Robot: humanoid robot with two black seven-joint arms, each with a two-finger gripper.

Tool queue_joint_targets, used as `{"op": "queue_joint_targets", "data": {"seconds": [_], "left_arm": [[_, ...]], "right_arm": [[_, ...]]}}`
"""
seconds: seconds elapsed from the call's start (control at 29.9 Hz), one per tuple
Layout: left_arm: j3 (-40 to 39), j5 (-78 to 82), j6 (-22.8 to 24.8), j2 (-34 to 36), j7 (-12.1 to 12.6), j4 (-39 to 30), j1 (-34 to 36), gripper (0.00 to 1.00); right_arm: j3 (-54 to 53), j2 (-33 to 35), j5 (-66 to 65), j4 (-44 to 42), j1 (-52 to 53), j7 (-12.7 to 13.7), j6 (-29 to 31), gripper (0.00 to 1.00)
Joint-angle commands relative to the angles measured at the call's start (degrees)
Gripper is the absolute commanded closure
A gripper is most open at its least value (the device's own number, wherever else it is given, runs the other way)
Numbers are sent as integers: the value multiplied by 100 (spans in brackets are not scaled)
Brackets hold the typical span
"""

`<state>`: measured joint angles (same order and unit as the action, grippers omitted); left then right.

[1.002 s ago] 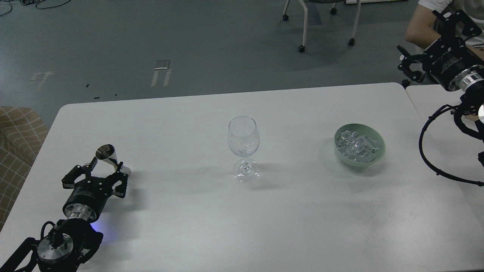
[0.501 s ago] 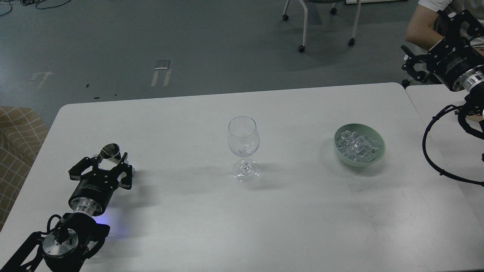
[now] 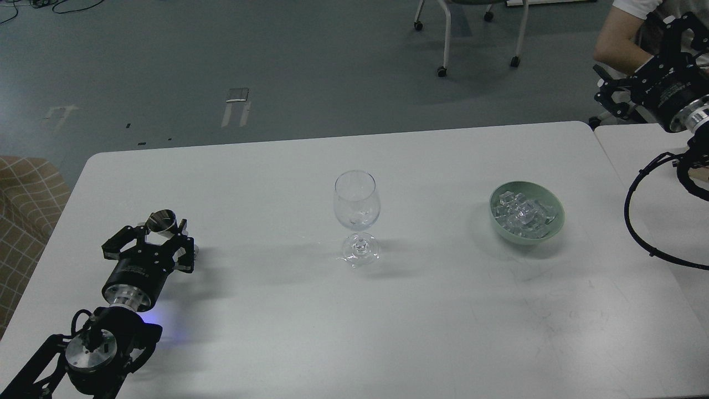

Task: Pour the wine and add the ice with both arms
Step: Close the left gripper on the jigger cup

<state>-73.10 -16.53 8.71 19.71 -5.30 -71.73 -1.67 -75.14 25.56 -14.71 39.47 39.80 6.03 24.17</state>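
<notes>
A clear stemmed wine glass (image 3: 357, 204) stands upright at the table's middle. Any wine in it is too faint to make out. A pale green bowl (image 3: 555, 226) to the right holds a heap of clear ice cubes (image 3: 523, 213). My left gripper (image 3: 150, 239) is low at the table's left, its fingers around a small metal measuring cup (image 3: 162, 221) that is tilted with its mouth angled up. My right gripper (image 3: 631, 62) is open and empty, raised beyond the table's far right corner, well away from the bowl.
The white table (image 3: 354, 321) has a second table (image 3: 653, 166) butted against its right side. A person's arm (image 3: 617, 41) is close behind my right gripper. A chair (image 3: 471, 33) stands on the floor beyond. A checked seat (image 3: 25, 210) sits left of the table.
The metal cup stayed tilted in my left gripper. My right gripper drew back to the right.
</notes>
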Motion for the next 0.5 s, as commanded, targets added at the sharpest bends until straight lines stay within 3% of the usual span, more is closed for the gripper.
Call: {"op": "queue_joint_targets", "data": {"seconds": [0.0,0.47], "left_arm": [[-2,0,7,-11,-24,36,0,49],[6,0,447,-108,3,265,18,56]], "right_arm": [[-1,2,-5,8,1,4,0,0],[-1,20,-5,8,1,4,0,0]]}}
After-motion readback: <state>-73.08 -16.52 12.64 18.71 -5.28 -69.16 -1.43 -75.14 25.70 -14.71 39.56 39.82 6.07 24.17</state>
